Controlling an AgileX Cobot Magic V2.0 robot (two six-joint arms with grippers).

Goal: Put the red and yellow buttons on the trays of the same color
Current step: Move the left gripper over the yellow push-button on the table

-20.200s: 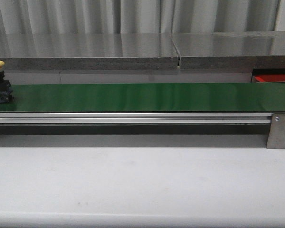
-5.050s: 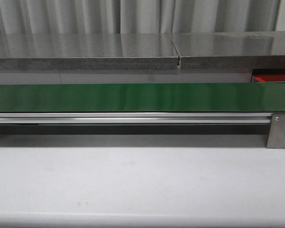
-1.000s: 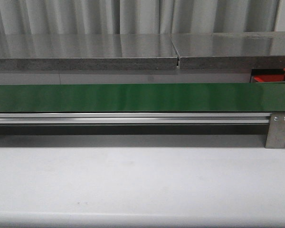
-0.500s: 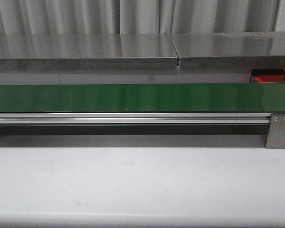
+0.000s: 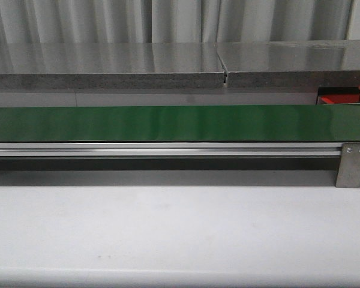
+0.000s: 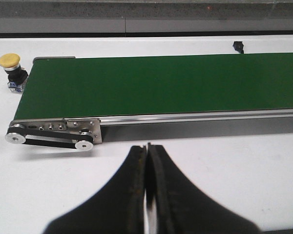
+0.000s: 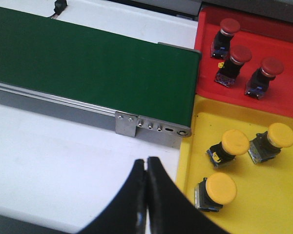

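Above white bench [image 7: 49,146], right gripper [image 7: 146,163] jaws pressed together, empty; left gripper [image 6: 147,148] same. Three red buttons [image 7: 240,55] on red tray [image 7: 288,92], three yellow buttons [image 7: 234,142] on yellow tray [image 7: 263,204], beside green belt [image 7: 88,68] end. One yellow button [image 6: 10,61] at belt's other end.

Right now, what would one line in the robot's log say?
belt: bare | red tray: three red buttons | yellow tray: three yellow buttons | stray yellow button beside belt | left end effector, right end effector: shut, holding nothing
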